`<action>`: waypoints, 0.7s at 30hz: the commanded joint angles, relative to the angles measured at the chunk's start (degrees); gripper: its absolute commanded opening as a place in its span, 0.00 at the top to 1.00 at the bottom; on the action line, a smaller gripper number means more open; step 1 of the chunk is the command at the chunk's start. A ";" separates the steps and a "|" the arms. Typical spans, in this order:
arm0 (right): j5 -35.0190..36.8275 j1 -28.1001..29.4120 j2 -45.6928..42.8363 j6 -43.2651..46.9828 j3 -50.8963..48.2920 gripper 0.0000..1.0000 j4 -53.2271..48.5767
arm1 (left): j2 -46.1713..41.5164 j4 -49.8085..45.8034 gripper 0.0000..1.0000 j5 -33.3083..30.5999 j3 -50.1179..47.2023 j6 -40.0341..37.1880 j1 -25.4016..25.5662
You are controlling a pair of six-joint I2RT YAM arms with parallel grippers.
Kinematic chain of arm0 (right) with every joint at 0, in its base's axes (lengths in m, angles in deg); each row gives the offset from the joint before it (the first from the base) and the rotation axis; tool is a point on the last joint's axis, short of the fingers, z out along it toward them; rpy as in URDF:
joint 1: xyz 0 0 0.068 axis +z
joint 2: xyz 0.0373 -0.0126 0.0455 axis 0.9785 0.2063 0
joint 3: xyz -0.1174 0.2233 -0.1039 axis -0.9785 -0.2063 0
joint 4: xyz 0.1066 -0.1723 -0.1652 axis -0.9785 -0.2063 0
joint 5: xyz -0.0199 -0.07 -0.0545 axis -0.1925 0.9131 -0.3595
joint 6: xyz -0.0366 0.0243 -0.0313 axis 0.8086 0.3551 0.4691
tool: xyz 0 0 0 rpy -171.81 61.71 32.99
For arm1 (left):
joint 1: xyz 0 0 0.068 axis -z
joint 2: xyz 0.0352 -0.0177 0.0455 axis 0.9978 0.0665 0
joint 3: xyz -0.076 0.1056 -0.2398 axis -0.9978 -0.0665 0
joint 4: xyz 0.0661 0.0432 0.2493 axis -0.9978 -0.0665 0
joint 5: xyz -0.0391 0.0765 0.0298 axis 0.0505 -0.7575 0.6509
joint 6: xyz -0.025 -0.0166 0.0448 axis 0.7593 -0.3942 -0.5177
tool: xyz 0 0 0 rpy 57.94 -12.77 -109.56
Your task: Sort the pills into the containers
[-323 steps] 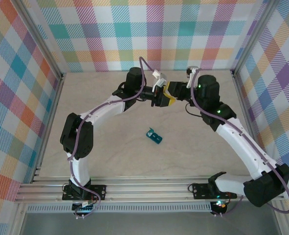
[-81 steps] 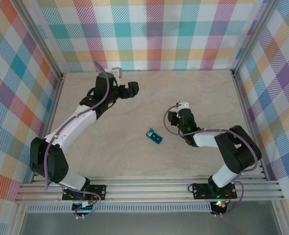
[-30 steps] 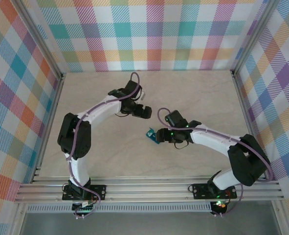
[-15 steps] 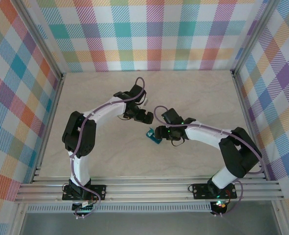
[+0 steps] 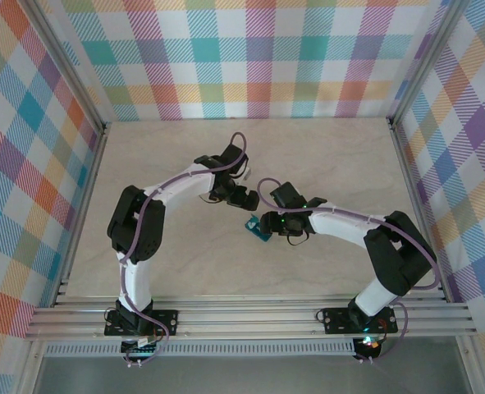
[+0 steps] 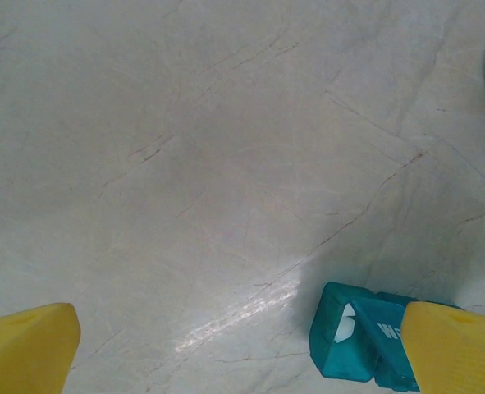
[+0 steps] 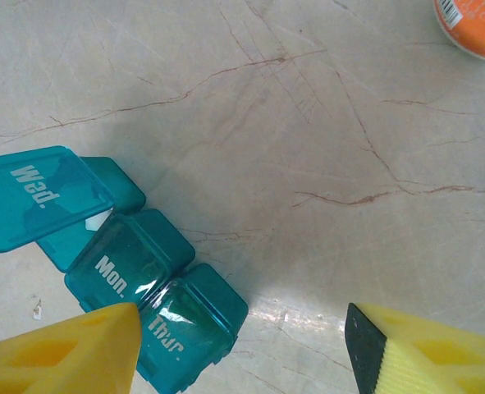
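The teal pill box (image 5: 258,228) sits mid-counter (image 5: 168,263), just beside both grippers. Its Wed lid (image 7: 37,197) is flipped open with a white bit (image 7: 100,220) inside, probably a pill. The Mon compartment (image 7: 131,263) and Thur compartment (image 7: 194,324) look closed. The left gripper (image 6: 242,353) has its jaws released wide and empty, and the right gripper (image 7: 242,345) has its jaws apart too, holding nothing. Seems barely started.

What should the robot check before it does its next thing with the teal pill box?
1. The Wed lid on the pill box is open: ok.
2. The Mon lid and the Thur lid are open: not ok, both are shut.
3. The right gripper is open and empty: ok.
4. The left gripper is open and empty: ok.
5. A pill is inside the open compartment: cannot tell, just a white speck shows.
6. The orange-label bottle sits apart from the box: ok.
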 commanded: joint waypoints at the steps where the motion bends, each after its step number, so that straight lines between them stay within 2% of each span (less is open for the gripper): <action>1: 0.11 0.39 1.15 -0.93 -0.77 0.33 1.13 | 0.09 -1.32 0.00 0.61 -0.16 -0.68 0.87; 14: -0.21 0.46 4.26 -1.37 -1.02 0.35 1.52 | 0.77 -1.14 0.01 1.07 -1.14 -0.86 1.24; 21: -0.20 0.48 4.34 -1.80 -1.39 0.35 1.82 | 1.46 -1.08 0.12 1.51 -1.86 -1.25 1.23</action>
